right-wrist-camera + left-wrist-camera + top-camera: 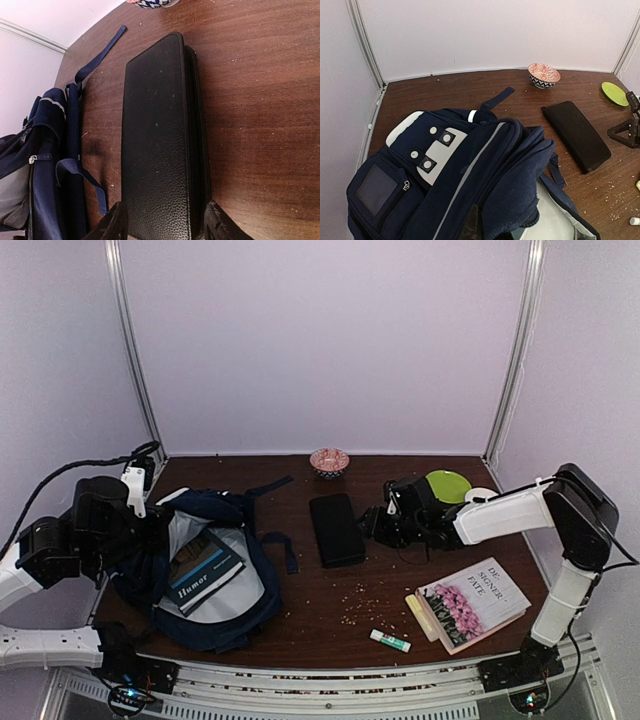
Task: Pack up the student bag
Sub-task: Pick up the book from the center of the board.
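Item 1: student bag, a large navy-blue fabric backpack with white stripes, white buckle patches and pale grey lining. Lies at the left end of the dark brown wooden table, with its mouth gaping upward.

Item 2: dark blue book with a pale band, inside the student bag on the grey lining. Cover word reads "Humor".

Item 3: left gripper, at the student bag's left side. Jaws closed tight on a bunched fold of navy fabric at the bag's mouth.

Item 4: black leather-grain case, flat and oblong, just right of the student bag and apart from it.

Item 5: right gripper, beside the case's long side farther from the student bag. Jaws spread wide, both fingers to the right of the case.

Item 6: red-patterned ceramic bowl, beyond the student bag to its right, by the back wall.

Item 7: lime-green round plate, far right of the student bag.

Item 8: pale book with pink flowers, well right of the student bag. Cover letters appear to read "DE SIGNER FATE".

Item 9: small white-and-green tube, right of the student bag near the front edge. Writing too small to read.
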{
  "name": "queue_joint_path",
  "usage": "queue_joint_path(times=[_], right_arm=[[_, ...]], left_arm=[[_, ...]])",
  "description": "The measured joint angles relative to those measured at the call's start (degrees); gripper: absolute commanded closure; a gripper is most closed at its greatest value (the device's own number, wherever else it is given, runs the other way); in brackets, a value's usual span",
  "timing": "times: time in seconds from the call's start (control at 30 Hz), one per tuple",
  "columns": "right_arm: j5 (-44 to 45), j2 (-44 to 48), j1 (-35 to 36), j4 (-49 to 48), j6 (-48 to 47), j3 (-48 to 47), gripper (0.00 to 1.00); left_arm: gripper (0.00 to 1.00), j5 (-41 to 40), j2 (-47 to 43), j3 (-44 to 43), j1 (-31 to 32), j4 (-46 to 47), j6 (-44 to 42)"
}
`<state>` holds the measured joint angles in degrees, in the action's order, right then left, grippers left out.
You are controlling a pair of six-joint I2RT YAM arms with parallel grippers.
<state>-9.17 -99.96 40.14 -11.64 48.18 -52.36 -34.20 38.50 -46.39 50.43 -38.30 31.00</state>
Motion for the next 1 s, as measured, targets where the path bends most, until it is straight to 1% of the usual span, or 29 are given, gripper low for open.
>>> queue_joint_path(times=[0.17,0.3,0.37,0.6,0.8,0.87,1.0], right_arm=[[-1.14,-2.89,0.00,-0.63,0.17,-2.27,0.53],[-1.14,-4.13,0.00,0.66,0.04,-2.86,0.54],[-1.14,-4.72,0.00,1.33,-0.02,-2.89,0.56],[-2.21,-7.08,0.00,1.99,0.11,-3.10,0.69],[-3.45,-7.37,0.00,1.53,0.24,-3.85,0.89],[-3.87,-7.37,0.00,1.16,0.44,-3.85,0.99],[-4.87,-6.29,0.00,-1.18,1.57,-3.04,1.00]], left_arm=[[1.00,-0.04,0.07,0.11,0.00,0.09,0.42],[1.00,0.09,0.55,0.42,0.00,0.50,0.42],[1.00,0.28,1.18,0.48,0.00,0.87,0.39],[1.00,1.51,3.89,0.55,0.00,2.51,0.35],[1.00,2.16,4.90,0.55,0.00,3.21,0.04],[1.00,2.34,5.09,0.55,0.00,3.54,-0.02],[1.00,2.73,5.33,0.55,-0.04,3.93,-0.07]])
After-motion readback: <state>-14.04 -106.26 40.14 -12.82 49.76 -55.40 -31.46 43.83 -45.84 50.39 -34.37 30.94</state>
